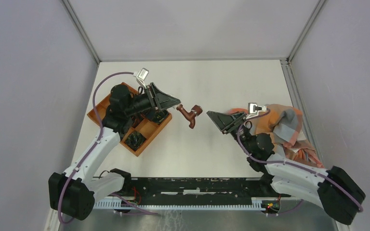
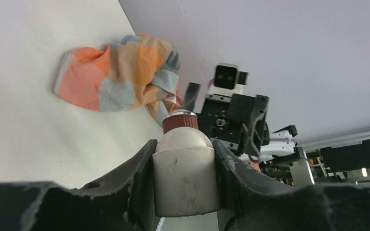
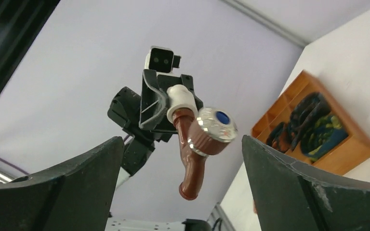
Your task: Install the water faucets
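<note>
The left gripper [image 1: 175, 105] was clamped on the pale end fitting [image 2: 185, 173] of the water faucet [image 3: 191, 144], holding it in the air between both grippers. The right gripper [image 1: 214, 117] gaped wide and empty, and we judged it should close squarely on the body, sparing the knob [image 3: 216, 124]. The tap was glossy reddish-brown and bent, its silvery knob blue-marked; we could not make out its mounting place.

Pale white table [image 1: 197, 144], walled on three sides. Carries at the left an orange-brown wooden compartment tray [image 1: 150, 129], turned askew. Carries at the right a crumpled orange-and-grey checked cloth [image 1: 284, 122], well apart from it.
</note>
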### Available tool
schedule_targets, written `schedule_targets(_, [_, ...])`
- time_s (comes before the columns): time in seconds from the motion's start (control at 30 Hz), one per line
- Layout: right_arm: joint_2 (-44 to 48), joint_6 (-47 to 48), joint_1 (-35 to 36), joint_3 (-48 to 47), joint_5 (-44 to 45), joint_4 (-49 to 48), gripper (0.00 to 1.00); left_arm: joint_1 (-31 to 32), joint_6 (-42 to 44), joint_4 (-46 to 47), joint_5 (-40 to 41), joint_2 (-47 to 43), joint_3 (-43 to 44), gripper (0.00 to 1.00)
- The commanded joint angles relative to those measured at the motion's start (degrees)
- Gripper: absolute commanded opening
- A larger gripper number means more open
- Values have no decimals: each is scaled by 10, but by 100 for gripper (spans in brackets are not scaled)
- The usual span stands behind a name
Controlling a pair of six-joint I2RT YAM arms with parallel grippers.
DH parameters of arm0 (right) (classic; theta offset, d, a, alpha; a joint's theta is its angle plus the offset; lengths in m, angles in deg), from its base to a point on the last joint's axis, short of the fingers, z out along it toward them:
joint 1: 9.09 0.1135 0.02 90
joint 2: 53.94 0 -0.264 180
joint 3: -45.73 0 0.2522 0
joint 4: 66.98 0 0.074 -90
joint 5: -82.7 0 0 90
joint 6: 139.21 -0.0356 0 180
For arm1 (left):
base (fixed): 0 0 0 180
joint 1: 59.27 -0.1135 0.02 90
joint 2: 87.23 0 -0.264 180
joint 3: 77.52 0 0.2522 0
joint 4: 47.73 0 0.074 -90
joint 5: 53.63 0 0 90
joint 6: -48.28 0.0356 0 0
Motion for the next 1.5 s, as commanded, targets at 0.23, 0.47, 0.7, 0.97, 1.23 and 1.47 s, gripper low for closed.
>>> schedule_targets(0.23, [163,634,50,-182,22,439,98,-2,4,-123,65,37,93,2])
schedule_targets(0.47, [103,1039,251,-228,257,549,98,-2,-3,-164,60,61,119,2])
schedule_targets(0.7, [67,1125,269,-198,224,492,98,-2,1,-168,60,55,120,2])
schedule_targets(0.97, [-30,1064,258,-211,248,359,98,-2,1,-164,55,48,116,2])
schedule_targets(1.23, [-94,987,227,-240,223,298,83,-2,6,-161,52,44,110,2])
schedule_targets(1.47, [-104,925,204,-239,189,255,47,-2,9,-153,46,41,94,2])
